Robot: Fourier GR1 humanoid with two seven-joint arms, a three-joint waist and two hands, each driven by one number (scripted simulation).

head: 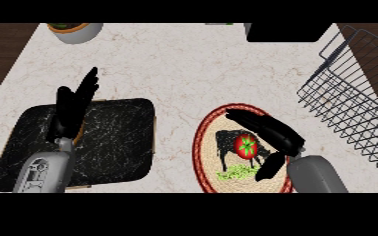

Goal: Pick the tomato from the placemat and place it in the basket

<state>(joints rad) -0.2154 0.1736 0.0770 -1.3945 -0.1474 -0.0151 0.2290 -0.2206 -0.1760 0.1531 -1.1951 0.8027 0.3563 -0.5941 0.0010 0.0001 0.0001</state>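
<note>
Over the round placemat [210, 150] at the lower right of the head view, I have my right hand [275, 132] spread wide, fingers stretched across the upper side of the tomato [246, 145] and the thumb reaching down on its right, so the fruit sits in the gap between them without either part closed on it; nothing is held yet. I read that pose as a bracket set up for a pinch: fingers on one side, thumb on the other, ready to close from both sides on a round thing that could roll if pushed from one side only. The tomato rests on the placemat near its middle, on the printed cow figure, its green stem cap facing up. Further right and higher stands the wire basket [341, 97], well apart from the placemat, on the same side as this hand, which I take to be why the right arm does the work. Across the surface [184, 65] at the lower left, my left hand [72, 107] rests open, fingers straight, above a dark stone-patterned board [118, 140], out of the way. A pale plant pot sits at the far left corner, uninvolved.
</note>
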